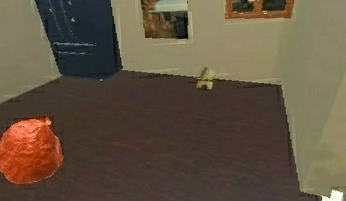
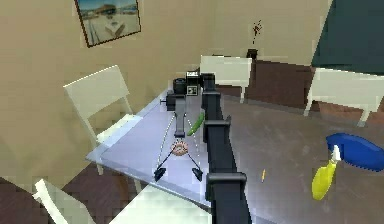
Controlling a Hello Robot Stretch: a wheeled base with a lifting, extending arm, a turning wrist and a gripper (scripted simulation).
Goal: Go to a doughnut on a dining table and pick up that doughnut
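In the arm side view a pale grey dining table stretches across the middle. A small round brown-pink thing, shaped like a doughnut, lies on its top. The dark arm rises from the bottom edge over the table. The gripper hangs from its far end, with two thin fingers spread on either side of the doughnut. Since the doughnut rests on the table at the gripper, the gripper holds nothing.
White chairs ring the table. On it are a green thing, a yellow bottle and a blue dish. In the forward view I see dark floor, an orange-red bag, a blue door and a small toy.
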